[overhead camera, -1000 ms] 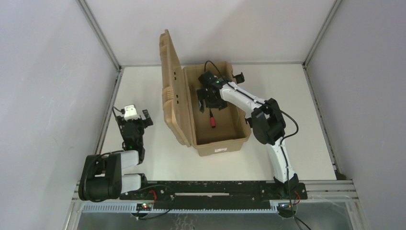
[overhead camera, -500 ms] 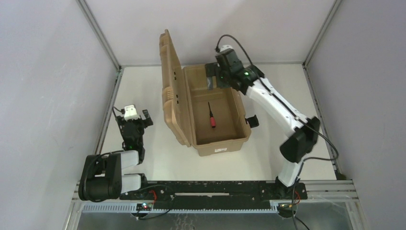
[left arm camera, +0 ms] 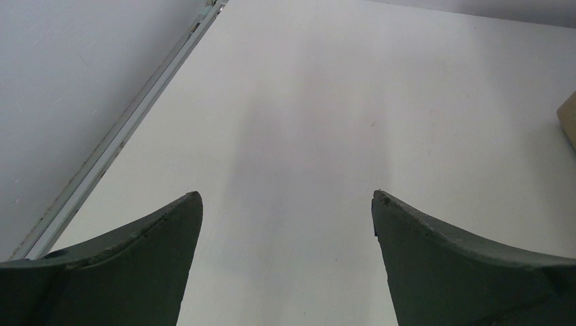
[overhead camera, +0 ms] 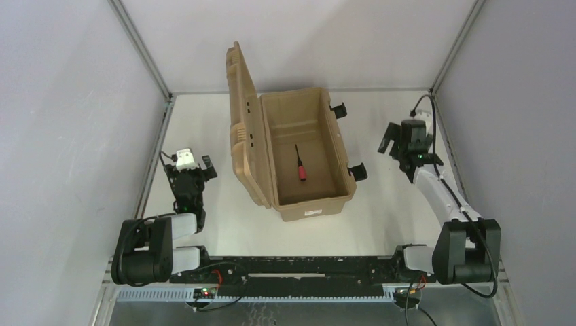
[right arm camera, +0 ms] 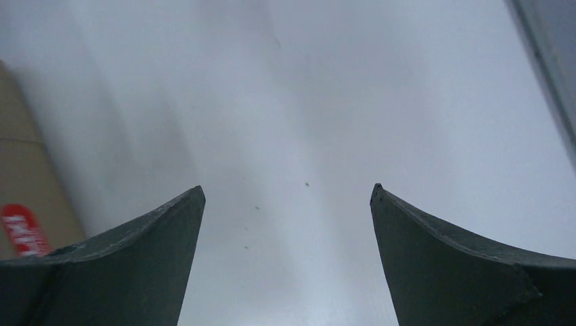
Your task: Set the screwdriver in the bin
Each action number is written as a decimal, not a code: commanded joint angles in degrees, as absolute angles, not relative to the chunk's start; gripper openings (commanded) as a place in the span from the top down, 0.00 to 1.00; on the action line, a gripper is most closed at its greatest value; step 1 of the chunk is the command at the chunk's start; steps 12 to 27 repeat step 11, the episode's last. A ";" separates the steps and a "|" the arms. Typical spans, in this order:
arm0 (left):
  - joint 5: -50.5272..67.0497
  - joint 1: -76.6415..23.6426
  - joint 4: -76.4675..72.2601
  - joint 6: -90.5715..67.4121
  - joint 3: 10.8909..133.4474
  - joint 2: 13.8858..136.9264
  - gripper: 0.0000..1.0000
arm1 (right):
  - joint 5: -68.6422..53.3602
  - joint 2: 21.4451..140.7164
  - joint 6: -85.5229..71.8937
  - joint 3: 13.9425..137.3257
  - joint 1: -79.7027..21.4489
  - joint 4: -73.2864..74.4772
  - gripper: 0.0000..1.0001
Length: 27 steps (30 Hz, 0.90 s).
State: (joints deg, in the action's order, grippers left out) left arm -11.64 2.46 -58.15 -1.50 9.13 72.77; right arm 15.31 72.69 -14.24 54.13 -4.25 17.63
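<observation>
Obs. The screwdriver lay flat on the floor of the bin, red handle toward the near end, black shaft pointing far, and clear of all four walls. The lid stood open on the left side of the bin, roughly upright.

Right gripper: jaws spread wide with nothing between them, only bare table there in its wrist view. It sat right of the bin and well apart from it. Left gripper: likewise spread wide and empty, over the table on the left, near the arm's base.

We judged the placement done.

Risks:
- The lid has no visible prop. A knock from the left arm, if it reached right, could swing the lid down or shove the bin.
- The two black latches stick out from the right wall. A low sweep by the right arm could catch one and drag the bin.
- The screwdriver is loose. A jolt would roll it, though we expect the walls would keep it inside.

Writing:
- White label on the near end of the bin: too small to read.
- Red sticker with white lettering on a tan surface at the left edge of the right wrist view: blurred, so we could not read it.
</observation>
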 commanded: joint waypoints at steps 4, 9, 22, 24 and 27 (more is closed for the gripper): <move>-11.95 2.17 -61.96 -0.52 10.81 72.62 0.00 | 9.17 71.01 -13.09 40.01 -0.35 -4.77 0.00; -12.04 2.18 -61.79 -0.53 11.00 72.76 0.00 | 7.34 72.56 -12.52 37.33 -0.35 -8.37 0.00; -12.04 2.11 -61.79 -0.53 10.95 72.63 0.00 | 7.17 72.62 -12.56 36.87 -0.35 -9.45 0.00; -12.04 2.11 -61.79 -0.53 10.95 72.63 0.00 | 7.17 72.62 -12.56 36.87 -0.35 -9.45 0.00; -12.04 2.11 -61.79 -0.53 10.95 72.63 0.00 | 7.17 72.62 -12.56 36.87 -0.35 -9.45 0.00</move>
